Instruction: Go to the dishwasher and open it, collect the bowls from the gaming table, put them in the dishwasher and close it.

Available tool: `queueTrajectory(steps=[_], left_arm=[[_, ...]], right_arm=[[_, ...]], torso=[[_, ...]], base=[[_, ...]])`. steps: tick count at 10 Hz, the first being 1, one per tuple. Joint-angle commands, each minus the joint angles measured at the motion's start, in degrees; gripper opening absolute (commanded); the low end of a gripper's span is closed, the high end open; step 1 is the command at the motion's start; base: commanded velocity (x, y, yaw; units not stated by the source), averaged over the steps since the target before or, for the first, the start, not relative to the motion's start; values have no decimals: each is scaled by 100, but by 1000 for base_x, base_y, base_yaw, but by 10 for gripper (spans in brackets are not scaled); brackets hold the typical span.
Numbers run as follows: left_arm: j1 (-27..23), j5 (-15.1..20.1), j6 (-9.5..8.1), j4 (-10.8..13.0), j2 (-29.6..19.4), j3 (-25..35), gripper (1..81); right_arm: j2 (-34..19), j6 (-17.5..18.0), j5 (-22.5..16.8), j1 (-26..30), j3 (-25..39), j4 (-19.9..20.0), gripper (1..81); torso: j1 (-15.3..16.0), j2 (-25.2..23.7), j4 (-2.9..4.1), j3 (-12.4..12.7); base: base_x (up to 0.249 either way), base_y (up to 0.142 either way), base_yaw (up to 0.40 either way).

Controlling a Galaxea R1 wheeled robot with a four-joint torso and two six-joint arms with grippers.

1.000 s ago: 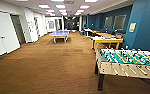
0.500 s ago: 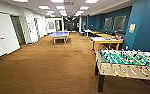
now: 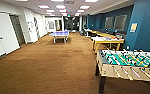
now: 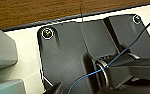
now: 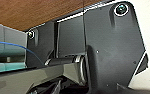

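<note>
The gaming table point(image 3: 128, 65), a table-football table with a green field, rods and pale wooden sides, stands at the near right of the head view on dark legs. I make out no bowls on it. The dishwasher is out of view. The left wrist view shows the robot's own dark plate point(image 4: 73, 50) and a blue cable over a pale surface and brown floor. The right wrist view shows the same kind of plate point(image 5: 108, 45).
Brown carpet point(image 3: 51, 65) stretches ahead. A yellow-legged table point(image 3: 107, 40) with a pale top stands behind the gaming table, with more tables along the blue right wall. A blue table-tennis table point(image 3: 59, 33) stands far ahead. White doors point(image 3: 2, 37) line the left wall.
The whole head picture has shifted only slightly, so the camera has moved a little. Nothing in the room has moved.
</note>
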Motion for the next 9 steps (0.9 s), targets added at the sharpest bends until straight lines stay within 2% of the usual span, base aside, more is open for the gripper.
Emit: queueTrajectory(steps=[1,9], left_arm=[[-322,228,10,-12,-38,-34,811],[-322,228,10,-21,-47,-34,811]], right_arm=[[4,-33,-247,290,19,-69,811],[31,-33,-256,317,10,-69,811]], torso=[[0,0,0,0],[2,0,0,2]], base=[[138,0,0],[143,0,0]])
